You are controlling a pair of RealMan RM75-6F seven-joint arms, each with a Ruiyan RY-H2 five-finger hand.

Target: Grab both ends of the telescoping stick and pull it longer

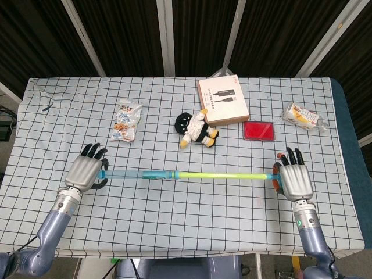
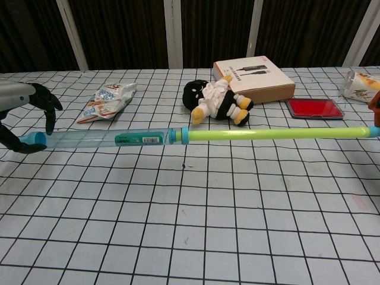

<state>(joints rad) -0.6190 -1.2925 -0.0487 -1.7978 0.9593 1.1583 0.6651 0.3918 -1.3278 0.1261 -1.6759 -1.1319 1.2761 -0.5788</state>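
Observation:
The telescoping stick (image 1: 192, 174) lies stretched across the checked table, a clear blue tube on the left and a yellow-green inner rod (image 2: 273, 133) on the right. My left hand (image 1: 86, 172) grips the blue end (image 2: 37, 140), fingers curled over it. My right hand (image 1: 295, 180) holds the far end with its blue cap (image 1: 274, 176); in the chest view that hand is almost out of frame at the right edge (image 2: 375, 107). The stick hangs a little above the cloth.
Behind the stick sit a snack bag (image 1: 126, 120), a black and white plush toy (image 1: 196, 129), a cardboard box (image 1: 222, 102), a red case (image 1: 258, 130) and a wrapped packet (image 1: 302, 116). The table's front edge runs well behind both hands.

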